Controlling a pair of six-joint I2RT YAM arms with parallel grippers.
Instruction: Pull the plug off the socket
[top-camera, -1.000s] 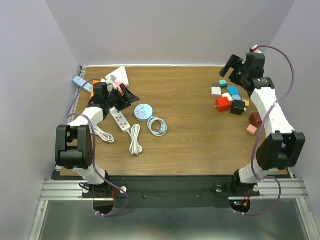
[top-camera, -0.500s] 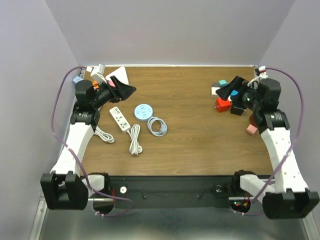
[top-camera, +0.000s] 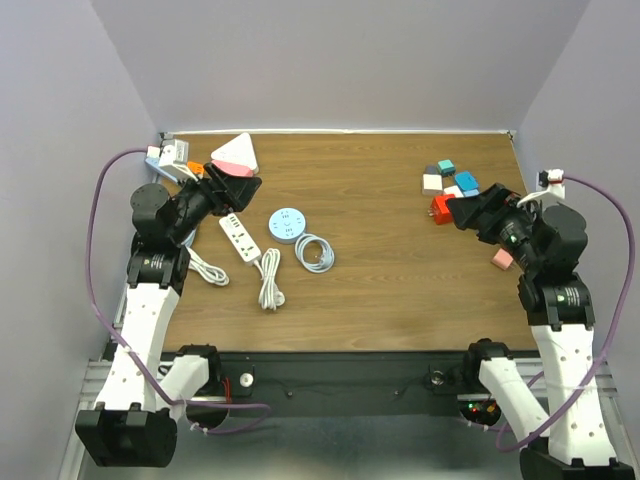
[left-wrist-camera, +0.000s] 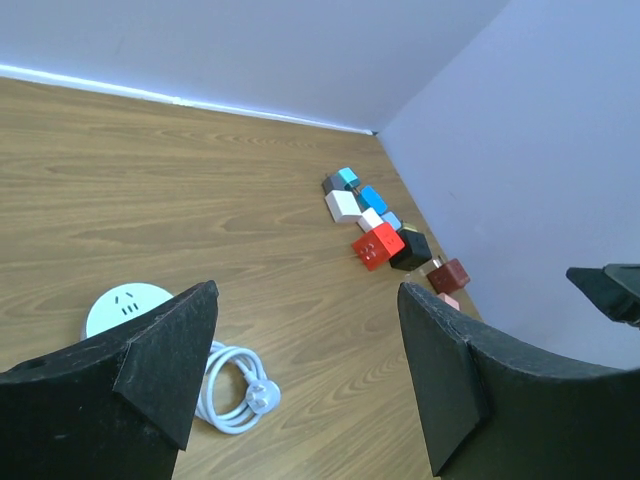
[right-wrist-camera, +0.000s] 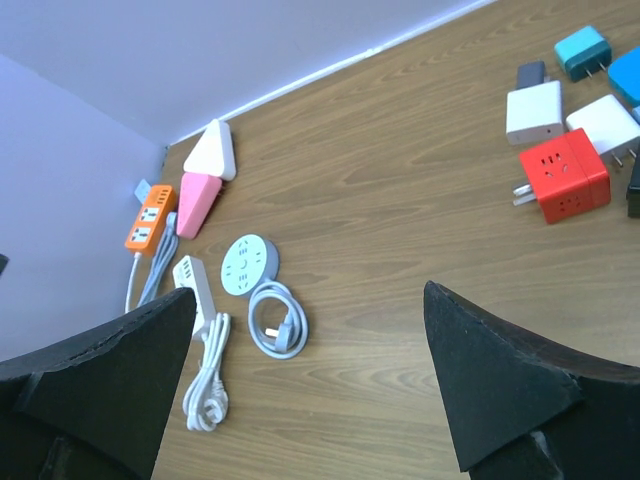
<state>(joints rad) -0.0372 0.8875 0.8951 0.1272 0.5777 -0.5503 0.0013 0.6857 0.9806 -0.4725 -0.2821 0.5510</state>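
From above, both arms are hanging high over the worktop (top-camera: 400, 285). The left fingers (top-camera: 238, 186) are spreading wide near the far left corner and holding nothing. The right fingers (top-camera: 478, 212) are gaping wide and empty too, over the little cubes on the right. I think the reaching step is only just starting.

In the left wrist view, the left fingers are looking across at a red cube (left-wrist-camera: 378, 246) with a black block (left-wrist-camera: 411, 248) touching it. That pair is probably the socket and plug, but I cannot tell for sure.

In the right wrist view, a round socket (right-wrist-camera: 249, 265) and a white strip (right-wrist-camera: 192, 280) are lying with their cords loose, nothing plugged in. A white cube (right-wrist-camera: 533, 112) and others are crowding the red cube. Next, the right fingers are going to need to drop and close on just one piece without bumping the neighbours.
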